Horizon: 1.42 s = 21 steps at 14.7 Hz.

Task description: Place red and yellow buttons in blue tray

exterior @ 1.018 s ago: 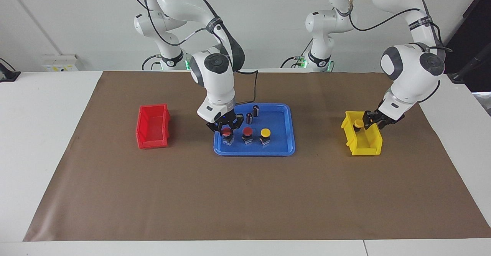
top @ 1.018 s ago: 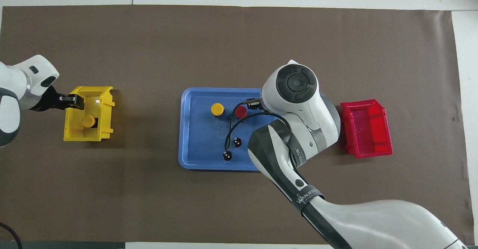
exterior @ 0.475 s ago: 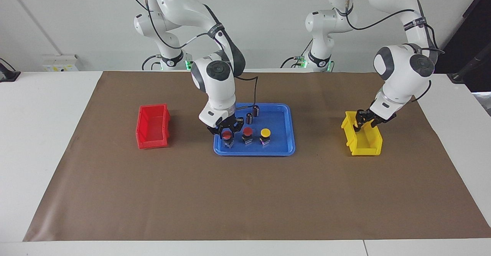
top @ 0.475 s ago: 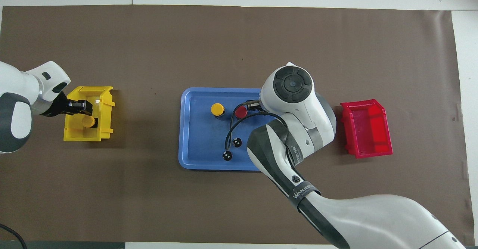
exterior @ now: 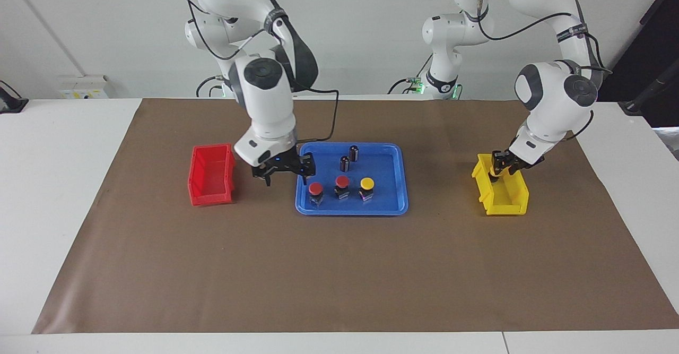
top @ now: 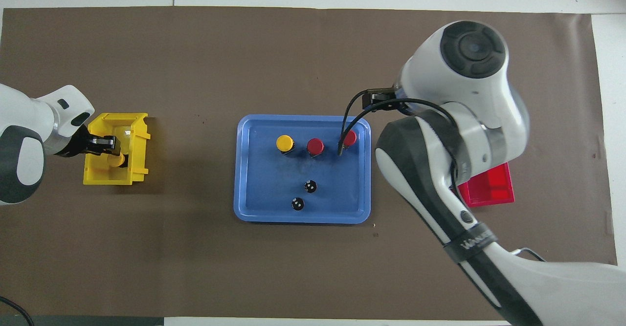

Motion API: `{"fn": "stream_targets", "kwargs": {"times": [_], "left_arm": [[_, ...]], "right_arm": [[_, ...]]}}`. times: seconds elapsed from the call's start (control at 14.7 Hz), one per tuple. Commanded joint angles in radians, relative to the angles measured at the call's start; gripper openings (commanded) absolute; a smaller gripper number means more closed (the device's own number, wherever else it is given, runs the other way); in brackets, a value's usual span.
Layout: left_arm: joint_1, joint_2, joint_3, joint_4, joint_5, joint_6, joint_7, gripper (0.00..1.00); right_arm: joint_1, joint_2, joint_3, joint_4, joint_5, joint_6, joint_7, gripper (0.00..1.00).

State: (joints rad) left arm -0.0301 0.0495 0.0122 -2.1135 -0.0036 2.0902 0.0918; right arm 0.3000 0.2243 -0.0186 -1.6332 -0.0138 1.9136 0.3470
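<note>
Reaching into the yellow bin, left fingers pinching a yellow button; right fingers spread.

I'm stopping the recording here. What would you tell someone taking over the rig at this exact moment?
Right gripper: open, holding nothing, over the mat between the red bin and the blue tray.
Left gripper: down in the yellow bin, at the last yellow button; grip not confirmed.
Done: two red buttons and one yellow button stand in the tray, beside two dark cylinders.
Left: move the last yellow button to the tray.
</note>
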Motion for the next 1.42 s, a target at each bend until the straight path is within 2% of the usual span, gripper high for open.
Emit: {"fn": "stream_targets", "kwargs": {"times": [0.0, 0.14, 0.27, 0.47, 0.75, 0.95, 1.36], "left_arm": [[-0.008, -0.045, 0.006, -0.057, -0.007, 0.024, -0.011, 0.46], [-0.008, -0.048, 0.006, -0.059, -0.007, 0.024, -0.011, 0.46], [-0.010, -0.048, 0.006, -0.059, -0.007, 0.024, -0.012, 0.46], [-0.014, -0.048, 0.006, -0.059, -0.007, 0.025, -0.015, 0.46], [-0.014, -0.048, 0.006, -0.060, -0.007, 0.030, -0.015, 0.46], [-0.014, -0.053, 0.006, -0.078, -0.007, 0.042, -0.015, 0.46], [-0.014, -0.056, 0.006, -0.082, -0.007, 0.048, -0.017, 0.46]], "right_arm": [[-0.123, -0.095, 0.014, 0.030, 0.009, -0.134, -0.065, 1.00], [-0.183, -0.149, 0.013, 0.056, 0.005, -0.253, -0.083, 1.00], [-0.240, -0.160, 0.011, 0.114, 0.011, -0.373, -0.187, 1.00], [-0.346, -0.177, 0.009, 0.171, -0.008, -0.468, -0.355, 1.00], [-0.355, -0.212, -0.049, 0.112, -0.008, -0.450, -0.467, 1.00], [-0.386, -0.218, -0.049, 0.101, -0.006, -0.438, -0.468, 1.00], [-0.381, -0.220, -0.044, 0.098, -0.003, -0.442, -0.462, 1.00]]}}
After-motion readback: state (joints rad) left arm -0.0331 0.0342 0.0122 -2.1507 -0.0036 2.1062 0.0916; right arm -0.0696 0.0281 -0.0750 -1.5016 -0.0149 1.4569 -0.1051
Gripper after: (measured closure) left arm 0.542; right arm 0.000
